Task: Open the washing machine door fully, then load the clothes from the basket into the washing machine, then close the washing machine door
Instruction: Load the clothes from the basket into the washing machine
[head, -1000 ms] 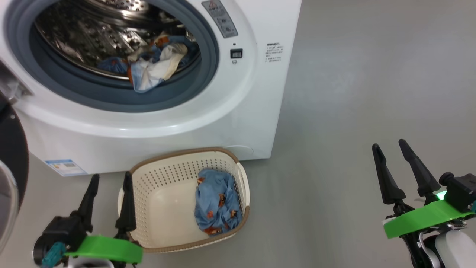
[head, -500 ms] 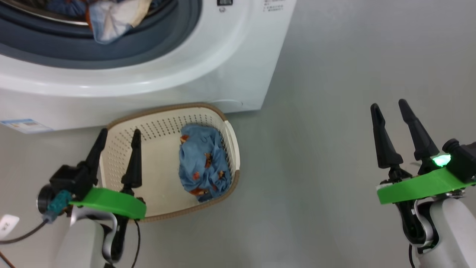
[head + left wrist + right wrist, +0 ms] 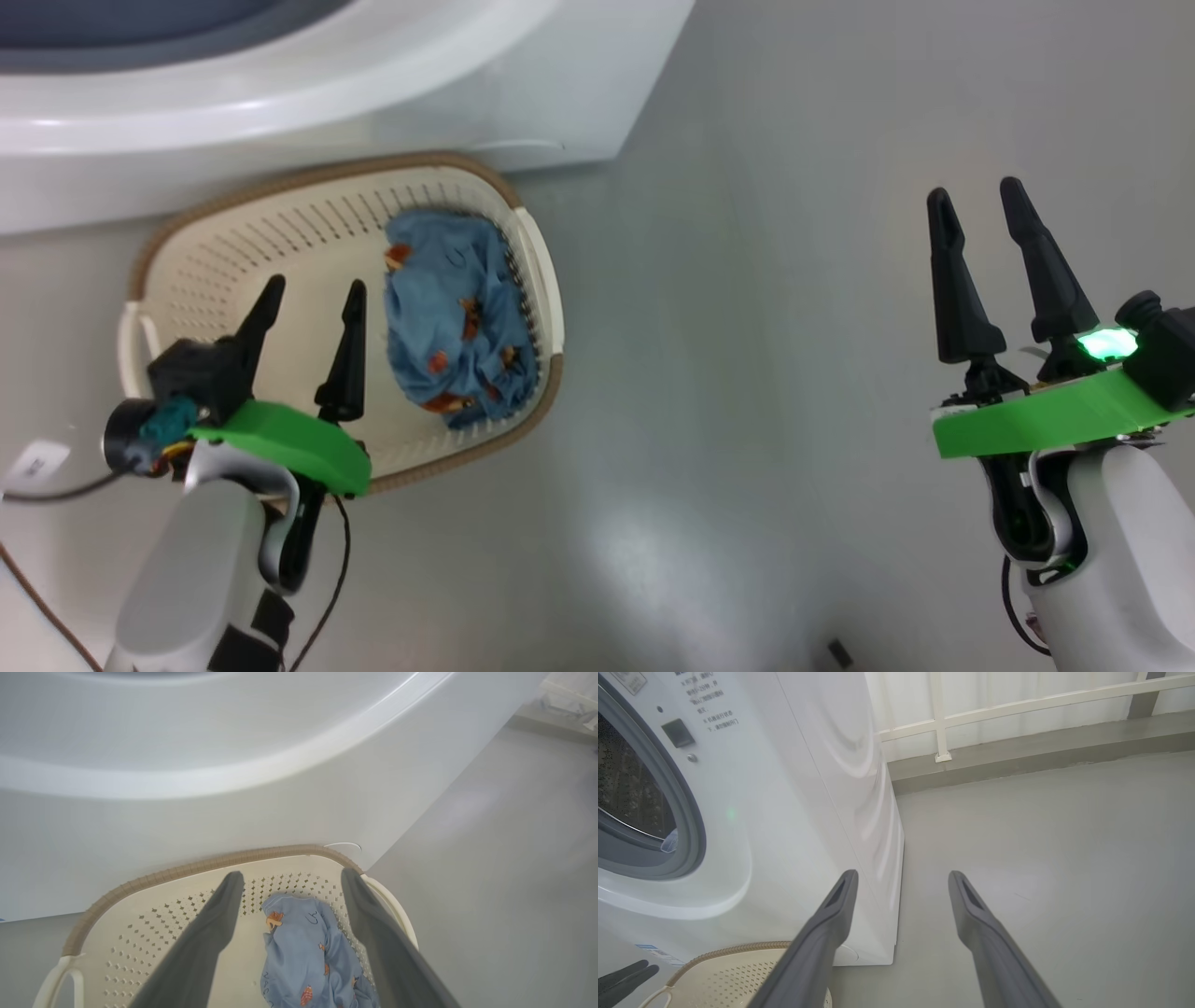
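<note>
Basket (image 3: pixel 215 271) sits on the grey floor (image 3: pixel 747 373) just in front of the washing machine (image 3: pixel 280 112), its long axis roughly along the machine's front. Crumpled light-blue clothes (image 3: pixel 457 317) lie at its right end, stretched from the far wall toward the robot. The left gripper (image 3: pixel 316 283) hangs over the basket's middle, fingers spread and empty, pointing machineward. The right gripper (image 3: pixel 976 189), equally spread, hovers well apart over the floor.

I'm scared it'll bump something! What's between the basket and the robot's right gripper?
Just grey floor lies between the basket and the right gripper; the head view shows that stretch bare.
</note>
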Available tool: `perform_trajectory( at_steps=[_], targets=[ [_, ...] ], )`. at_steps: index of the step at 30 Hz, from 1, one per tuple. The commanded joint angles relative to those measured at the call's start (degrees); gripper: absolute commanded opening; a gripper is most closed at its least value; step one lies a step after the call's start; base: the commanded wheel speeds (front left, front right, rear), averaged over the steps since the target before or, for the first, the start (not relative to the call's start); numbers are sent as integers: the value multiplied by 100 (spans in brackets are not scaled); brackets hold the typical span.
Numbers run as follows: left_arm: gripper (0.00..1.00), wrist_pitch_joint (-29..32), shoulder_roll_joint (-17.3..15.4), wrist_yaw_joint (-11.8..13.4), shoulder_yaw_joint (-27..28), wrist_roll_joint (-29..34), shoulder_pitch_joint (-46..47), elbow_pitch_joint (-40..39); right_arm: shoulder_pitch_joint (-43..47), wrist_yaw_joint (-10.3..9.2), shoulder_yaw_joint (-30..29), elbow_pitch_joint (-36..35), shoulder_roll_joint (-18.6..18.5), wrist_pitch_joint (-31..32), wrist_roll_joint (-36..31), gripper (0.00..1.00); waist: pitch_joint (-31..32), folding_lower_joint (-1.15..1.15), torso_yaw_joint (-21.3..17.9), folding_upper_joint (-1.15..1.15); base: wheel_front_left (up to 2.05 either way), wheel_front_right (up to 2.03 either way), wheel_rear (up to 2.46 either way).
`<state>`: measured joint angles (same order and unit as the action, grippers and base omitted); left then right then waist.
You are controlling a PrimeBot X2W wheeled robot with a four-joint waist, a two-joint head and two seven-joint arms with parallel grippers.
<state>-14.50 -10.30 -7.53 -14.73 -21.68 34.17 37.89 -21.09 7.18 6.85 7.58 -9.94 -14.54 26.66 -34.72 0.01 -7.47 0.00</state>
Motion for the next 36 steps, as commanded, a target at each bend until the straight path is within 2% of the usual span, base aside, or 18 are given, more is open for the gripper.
perform_trajectory(
  at_steps=[1,19,36],
  targets=[
    [100,22,-221,4,87,-29,98,1,-4,31,62,-145,12,-46,-58,100,-362,-1,-172,0,0,0,0],
    [100,1207,-428,4,-1148,-787,1810,1919,-375,31,119,-303,256,-46,-109,100,-1293,-1,-521,0,0,0,0],
    [100,2268,-588,4,-1904,-1449,2762,2644,-537,31,212,-390,427,-46,-131,100,-1775,-1,-846,0,0,0,0]
  ],
)
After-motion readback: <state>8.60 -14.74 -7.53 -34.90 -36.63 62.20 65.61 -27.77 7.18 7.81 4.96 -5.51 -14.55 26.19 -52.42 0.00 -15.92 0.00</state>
